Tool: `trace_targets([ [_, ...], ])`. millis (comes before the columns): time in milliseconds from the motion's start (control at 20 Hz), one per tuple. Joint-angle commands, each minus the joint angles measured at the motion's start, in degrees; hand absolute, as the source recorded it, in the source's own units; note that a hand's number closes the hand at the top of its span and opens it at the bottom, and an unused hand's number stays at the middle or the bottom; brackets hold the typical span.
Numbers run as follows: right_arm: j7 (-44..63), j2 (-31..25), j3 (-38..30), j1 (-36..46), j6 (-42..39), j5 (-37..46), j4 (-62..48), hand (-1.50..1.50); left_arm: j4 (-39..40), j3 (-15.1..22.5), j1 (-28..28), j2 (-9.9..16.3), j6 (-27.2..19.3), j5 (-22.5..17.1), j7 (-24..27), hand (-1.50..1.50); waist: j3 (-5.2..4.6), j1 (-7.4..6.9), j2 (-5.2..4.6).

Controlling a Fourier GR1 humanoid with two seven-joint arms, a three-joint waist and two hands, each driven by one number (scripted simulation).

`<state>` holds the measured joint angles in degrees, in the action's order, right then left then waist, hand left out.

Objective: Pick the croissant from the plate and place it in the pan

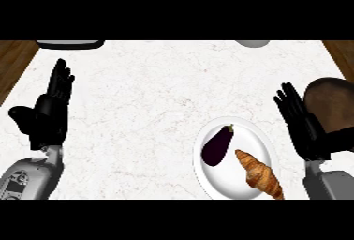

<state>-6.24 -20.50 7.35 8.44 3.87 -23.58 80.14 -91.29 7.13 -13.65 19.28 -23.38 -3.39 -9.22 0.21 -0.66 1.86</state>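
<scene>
The white marble counter (138, 93) fills the view, with strips of wood showing at its far left and far right edges. At the right edge sits the dark brown pan (333, 101), partly hidden behind the right hand and cut by the edge of the view. Nearer the robot, right of centre, lies the white plate (259, 138), and on it are 2 things: a purple eggplant (217, 145) on the left half and the croissant (261, 174) on the lower right half.

The left hand (50, 110) stands open at the view's left, fingers straight and held together pointing away from the robot, resting and well apart from the plate. The right hand (301, 124) is also open, fingers straight and slightly fanned, holding nothing, just beside the plate's right rim and in front of the pan.

The croissant lies to the left of the right hand and closer to the robot than its fingertips, roughly level with the wrist. Its long axis runs diagonally, from upper left near the plate's middle to lower right near the rim. The right hand is plainly the nearer one, so I judge it should take the pick: it would need to draw back and swing left over the pastry, closing across the narrow width. The pan then lies a short way beyond and to the right.
</scene>
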Motion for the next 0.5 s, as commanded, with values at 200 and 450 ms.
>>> trace_targets([
  [200, 4.4, -5.1, 4.1, -1.8, -12.5, -2.6, 6.4, 1.5, 4.0, -0.1, 14.8, -8.6, 1.4, -8.8, 0.7, 0.0, -0.44, -0.04, -1.79],
  [450, -9.6, -11.8, 7.1, -12.4, -2.7, 18.8, 17.1, -1.5, 6.8, -1.7, 17.7, -10.0, 3.0, -12.5, -0.2, 0.0, -0.52, 4.42, -0.65],
])
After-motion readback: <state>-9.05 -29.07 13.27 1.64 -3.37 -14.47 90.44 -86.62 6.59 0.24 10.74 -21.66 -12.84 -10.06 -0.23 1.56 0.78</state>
